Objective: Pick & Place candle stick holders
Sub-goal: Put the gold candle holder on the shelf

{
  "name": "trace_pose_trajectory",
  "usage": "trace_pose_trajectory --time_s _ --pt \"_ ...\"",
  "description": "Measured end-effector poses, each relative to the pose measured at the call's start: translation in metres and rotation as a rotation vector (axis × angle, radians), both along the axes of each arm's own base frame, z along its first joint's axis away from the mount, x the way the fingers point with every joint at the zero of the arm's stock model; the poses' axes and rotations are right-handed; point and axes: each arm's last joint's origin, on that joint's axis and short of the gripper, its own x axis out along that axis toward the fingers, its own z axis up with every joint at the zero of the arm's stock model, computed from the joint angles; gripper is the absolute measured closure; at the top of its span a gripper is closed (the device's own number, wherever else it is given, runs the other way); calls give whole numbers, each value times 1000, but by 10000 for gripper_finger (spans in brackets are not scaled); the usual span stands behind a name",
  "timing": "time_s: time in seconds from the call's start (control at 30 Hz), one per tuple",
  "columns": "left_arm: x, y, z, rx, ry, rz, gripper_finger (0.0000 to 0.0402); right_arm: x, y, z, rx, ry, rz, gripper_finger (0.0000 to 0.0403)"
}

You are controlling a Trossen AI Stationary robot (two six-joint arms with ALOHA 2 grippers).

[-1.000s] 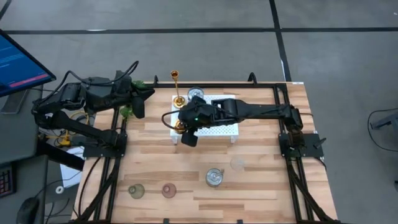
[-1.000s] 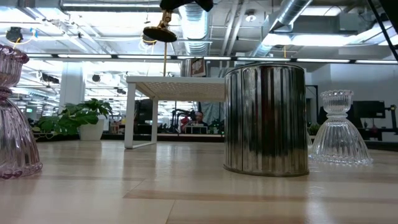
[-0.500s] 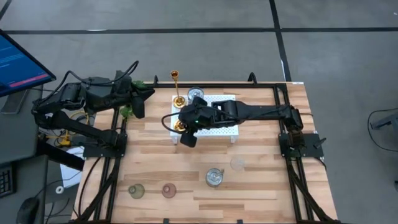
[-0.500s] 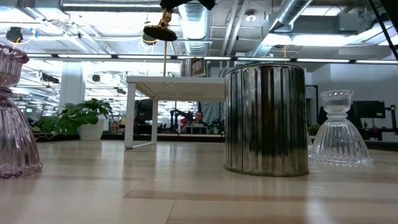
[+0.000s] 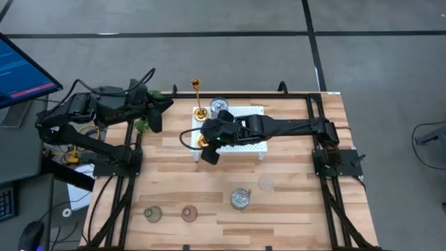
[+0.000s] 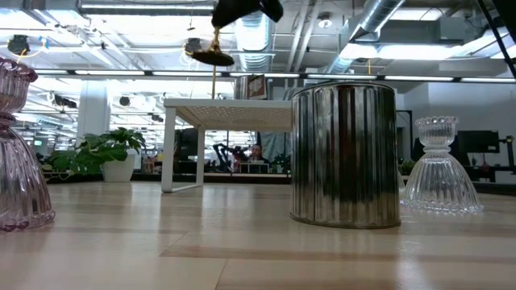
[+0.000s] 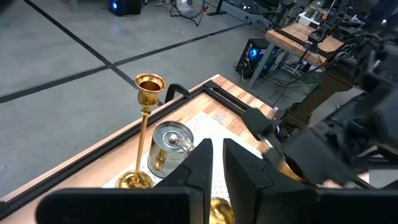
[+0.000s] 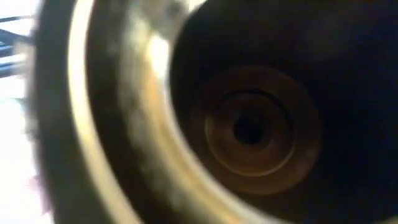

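Ribbed shiny metal cup (image 6: pixel 344 155), clear glass holder (image 6: pixel 440 167), glossy wood table (image 6: pixel 242 250) — apparently varnished.

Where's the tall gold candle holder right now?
In the high view, the tall gold candle holder stands on the white stand's far left corner, left of the silvery cup.

Counted from above, seven candle holders show. Two are gold — a tall slender gold holder (image 5: pixel 198 97) standing on the stand's far left corner, and a short gold holder (image 5: pixel 202 141) at the left end of the stand. Two are silvery cups — one silver cup (image 5: pixel 219 106) far, one silver cup (image 5: pixel 240 199) near. One clear glass holder (image 5: pixel 266 184), one greenish holder (image 5: pixel 152 213) and one pinkish holder (image 5: pixel 188 213) complete them. One white perforated stand (image 5: pixel 256 146), one leafy plant (image 5: pixel 143 123), two arms.
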Motion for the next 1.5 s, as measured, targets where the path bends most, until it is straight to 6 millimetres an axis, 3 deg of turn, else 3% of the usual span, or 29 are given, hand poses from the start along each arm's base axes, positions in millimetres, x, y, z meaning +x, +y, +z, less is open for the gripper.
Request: trace_pose_trajectory --time_s 0.43,0.93,1.5 --pt "0 0 0 -6 -3 2 364 1 -12 1 -36 -2 -19 403" --pt "0 0 0 -6 -4 2 364 9 -10 -32 -35 20 -8 403" --pt "0 0 1 -7 -10 1 364 9 -19 -33 -27 28 1 403"
